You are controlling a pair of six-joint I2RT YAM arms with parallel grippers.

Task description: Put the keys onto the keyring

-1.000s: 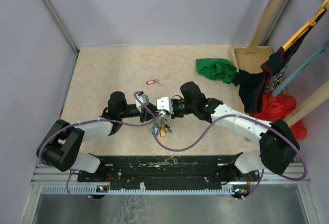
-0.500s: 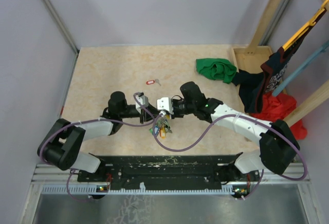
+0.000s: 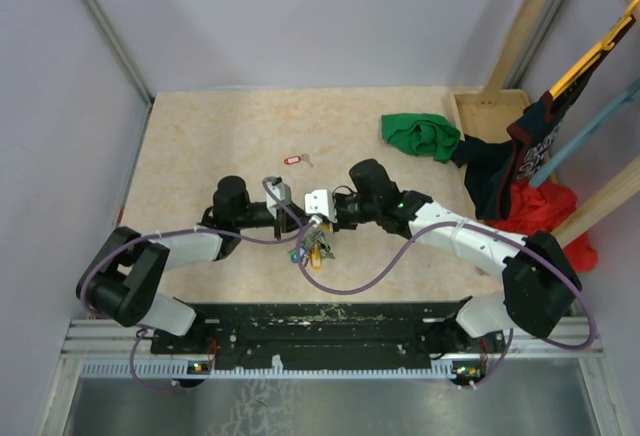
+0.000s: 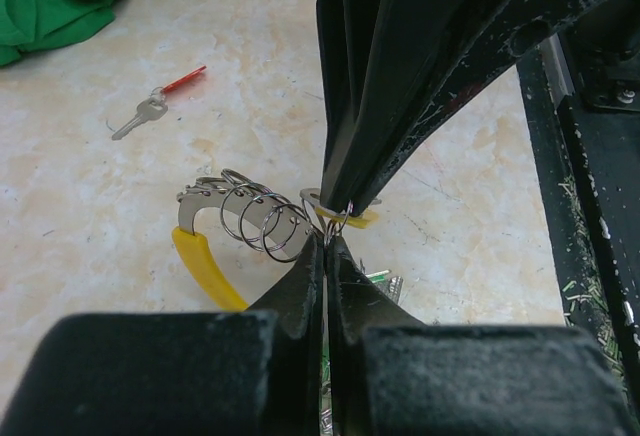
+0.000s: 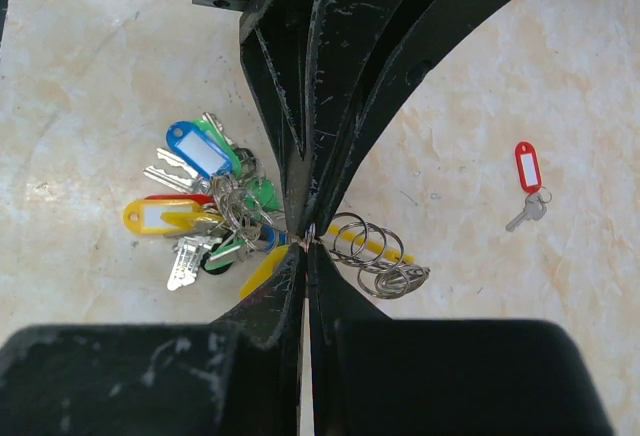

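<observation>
My left gripper (image 4: 325, 248) and right gripper (image 5: 305, 251) meet tip to tip between my 2 arms, both pinched shut on the thin wire of the keyring (image 4: 250, 218). I judge the ring-opening step is in hand; next, the tips must prise its coil apart without slipping.

Robot test cell in a lab

Two robot arms (image 3: 190, 251) trailing looped cables (image 3: 350, 281) are bolted to a black metal rail (image 3: 320, 321) along the near edge of a beige stone-patterned table (image 3: 220, 136). Plain lilac panels (image 3: 300, 16) wall it in. A bare wooden frame (image 3: 530, 26) at the right edge carries draped clothes (image 3: 520, 156), and a green cloth (image 3: 420, 136) lies near the far right corner.
</observation>
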